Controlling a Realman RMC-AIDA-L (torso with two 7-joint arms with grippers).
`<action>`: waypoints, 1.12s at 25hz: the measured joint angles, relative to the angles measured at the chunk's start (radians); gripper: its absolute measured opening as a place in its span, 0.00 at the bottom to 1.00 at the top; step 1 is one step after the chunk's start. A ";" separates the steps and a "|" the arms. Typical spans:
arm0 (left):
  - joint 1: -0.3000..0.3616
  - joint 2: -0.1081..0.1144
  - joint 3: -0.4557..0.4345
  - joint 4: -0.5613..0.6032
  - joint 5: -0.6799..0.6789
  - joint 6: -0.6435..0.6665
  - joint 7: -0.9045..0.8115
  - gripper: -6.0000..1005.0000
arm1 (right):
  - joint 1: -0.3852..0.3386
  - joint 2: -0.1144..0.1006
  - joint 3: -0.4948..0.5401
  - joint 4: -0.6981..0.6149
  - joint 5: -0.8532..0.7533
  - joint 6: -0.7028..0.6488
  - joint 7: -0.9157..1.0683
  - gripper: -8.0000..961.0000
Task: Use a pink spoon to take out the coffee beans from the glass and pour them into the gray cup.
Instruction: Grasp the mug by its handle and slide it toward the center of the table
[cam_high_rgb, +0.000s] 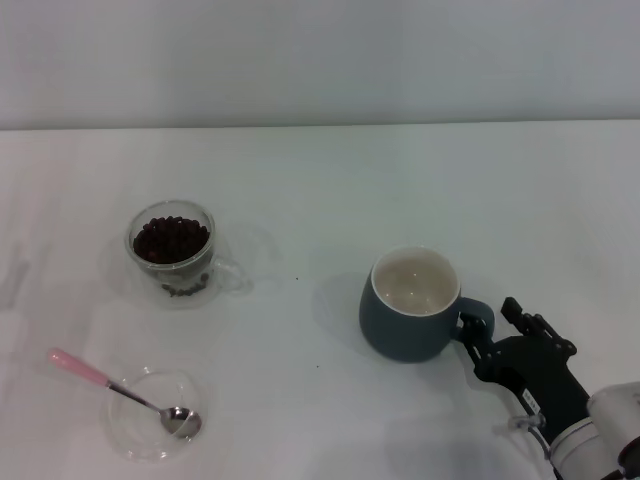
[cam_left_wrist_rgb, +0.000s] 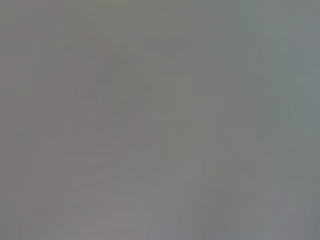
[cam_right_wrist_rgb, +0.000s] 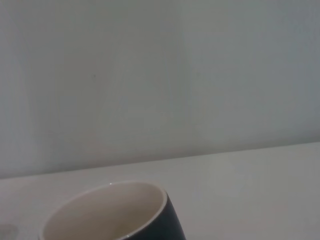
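I see my right end effector (cam_high_rgb: 487, 338) at the rounded blue-gray ceramic mug (cam_high_rgb: 405, 312)'s loop handle; grip mostly open, possibly closing, I cannot tell.

This looks like a bare test bench in a lab or robotics room, not a kitchen or home. A plain white desk (cam_high_rgb: 330, 190) runs back to a blank pale wall (cam_high_rgb: 320, 60), with no furniture, appliances or decoration. Only a few props are set out: to the left of a gray cup (cam_high_rgb: 410, 305) stand a glass (cam_high_rgb: 172, 245) of coffee beans (cam_high_rgb: 170, 238) and a clear saucer (cam_high_rgb: 150, 412). Just beside the cup's handle sits a black robot claw (cam_high_rgb: 500, 335).
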 joint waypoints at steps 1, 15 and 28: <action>0.000 0.000 0.000 0.000 0.000 0.000 0.000 0.84 | 0.000 0.000 0.000 0.000 0.000 0.000 0.015 0.74; 0.009 -0.001 0.000 0.000 -0.005 -0.001 -0.003 0.84 | 0.001 -0.001 -0.011 -0.014 -0.029 -0.002 0.055 0.21; 0.017 -0.004 0.000 0.000 -0.005 0.000 -0.004 0.84 | 0.013 0.002 0.001 -0.014 -0.144 0.043 0.056 0.20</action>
